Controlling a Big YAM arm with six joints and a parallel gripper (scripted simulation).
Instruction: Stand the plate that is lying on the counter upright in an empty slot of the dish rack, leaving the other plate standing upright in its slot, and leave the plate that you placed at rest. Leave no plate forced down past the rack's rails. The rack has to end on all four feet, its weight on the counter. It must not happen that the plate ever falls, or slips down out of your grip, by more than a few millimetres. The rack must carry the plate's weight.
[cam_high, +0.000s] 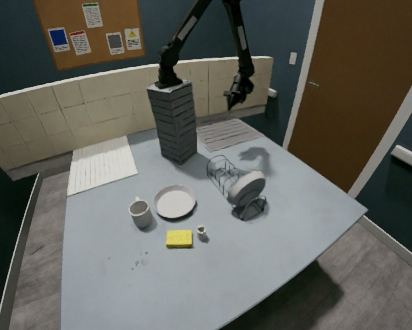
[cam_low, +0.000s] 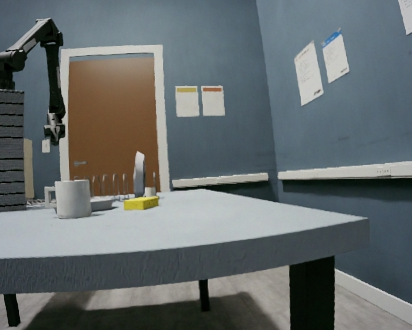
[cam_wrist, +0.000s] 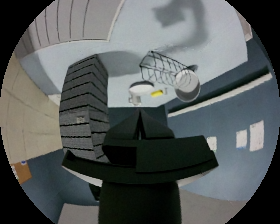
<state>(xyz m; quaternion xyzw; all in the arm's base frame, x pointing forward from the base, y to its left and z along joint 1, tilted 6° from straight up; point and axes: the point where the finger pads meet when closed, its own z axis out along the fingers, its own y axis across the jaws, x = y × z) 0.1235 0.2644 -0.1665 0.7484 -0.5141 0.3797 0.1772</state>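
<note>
A white plate (cam_high: 174, 201) lies flat on the blue-grey counter, left of the wire dish rack. A second plate (cam_high: 246, 187) stands upright in a slot at the rack's near end; the slots behind it are empty. It also shows edge-on in the exterior view (cam_low: 139, 174). My gripper (cam_high: 233, 99) hangs high above the counter's far side, well away from both plates, with its fingers shut and empty. In the wrist view the rack (cam_wrist: 168, 72) and the flat plate (cam_wrist: 141, 87) lie far below.
The arm's base stands on a tall grey block stack (cam_high: 172, 121) behind the plate. A white mug (cam_high: 140, 212), a yellow sponge (cam_high: 179, 238) and a small cup (cam_high: 201, 231) sit near the flat plate. Two mats lie at the back, one white (cam_high: 101, 164) and one grey (cam_high: 227, 133).
</note>
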